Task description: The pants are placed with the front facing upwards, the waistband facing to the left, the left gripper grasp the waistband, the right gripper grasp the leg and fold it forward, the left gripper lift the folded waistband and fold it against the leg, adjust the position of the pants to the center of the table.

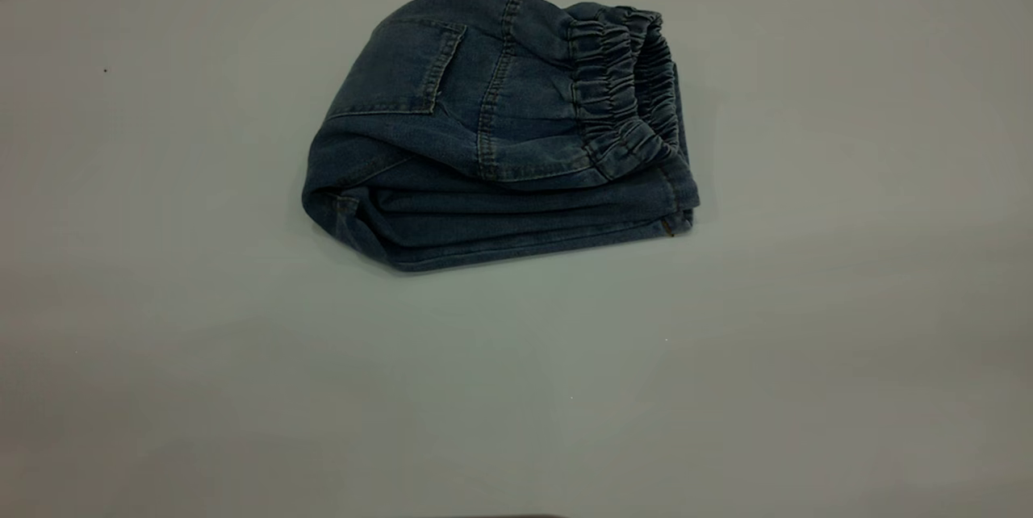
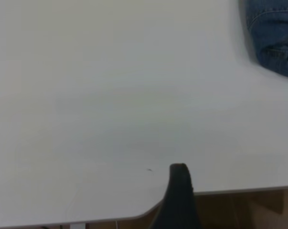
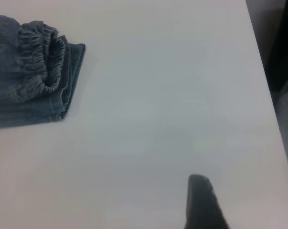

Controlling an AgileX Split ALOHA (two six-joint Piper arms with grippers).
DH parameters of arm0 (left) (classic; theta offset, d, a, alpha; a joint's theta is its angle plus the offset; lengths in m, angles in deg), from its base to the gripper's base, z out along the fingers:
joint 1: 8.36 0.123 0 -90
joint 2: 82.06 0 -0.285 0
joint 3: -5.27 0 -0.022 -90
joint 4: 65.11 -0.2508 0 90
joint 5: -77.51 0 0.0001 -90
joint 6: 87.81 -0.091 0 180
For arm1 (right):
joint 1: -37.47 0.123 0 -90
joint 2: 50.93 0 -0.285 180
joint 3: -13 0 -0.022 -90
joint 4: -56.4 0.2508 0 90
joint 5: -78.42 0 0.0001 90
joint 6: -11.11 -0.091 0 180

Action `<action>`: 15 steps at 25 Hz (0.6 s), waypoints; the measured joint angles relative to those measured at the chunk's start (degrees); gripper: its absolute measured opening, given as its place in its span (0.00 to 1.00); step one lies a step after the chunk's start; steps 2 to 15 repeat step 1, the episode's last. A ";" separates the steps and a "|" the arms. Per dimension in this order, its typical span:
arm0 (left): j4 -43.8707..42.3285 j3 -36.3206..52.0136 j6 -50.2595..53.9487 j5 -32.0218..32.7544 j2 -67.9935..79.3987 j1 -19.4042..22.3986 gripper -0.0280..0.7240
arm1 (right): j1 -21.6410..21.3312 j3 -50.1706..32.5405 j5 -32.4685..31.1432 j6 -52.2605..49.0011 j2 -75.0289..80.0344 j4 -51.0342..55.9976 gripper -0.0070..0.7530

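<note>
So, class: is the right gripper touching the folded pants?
Apart. The right wrist view shows bare table between the right gripper and the pants.

Folded pants (image 1: 500,131) of blue denim cloth, faded and slightly rough, with a gathered elastic waistband (image 1: 621,90). Beneath the pants, a smooth, matt pale table (image 1: 242,389), possibly laminate.

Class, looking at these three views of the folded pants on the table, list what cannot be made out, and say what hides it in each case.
- Both arms: outside the exterior view's edges.
- Left gripper: left wrist view's edge cuts it off; open or shut not shown.
- Right gripper: same in the right wrist view.
- Pants legs: buried under the top fold with the waistband.
- Table edges: mostly beyond the exterior view.
</note>
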 joint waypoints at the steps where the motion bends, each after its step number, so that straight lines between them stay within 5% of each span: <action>1: 0.00 0.00 0.00 0.00 0.00 0.00 0.77 | 0.00 0.00 0.00 0.00 0.00 0.00 0.47; 15: 0.00 0.00 0.00 0.00 0.00 0.00 0.77 | 0.00 0.00 0.00 0.00 0.00 0.00 0.47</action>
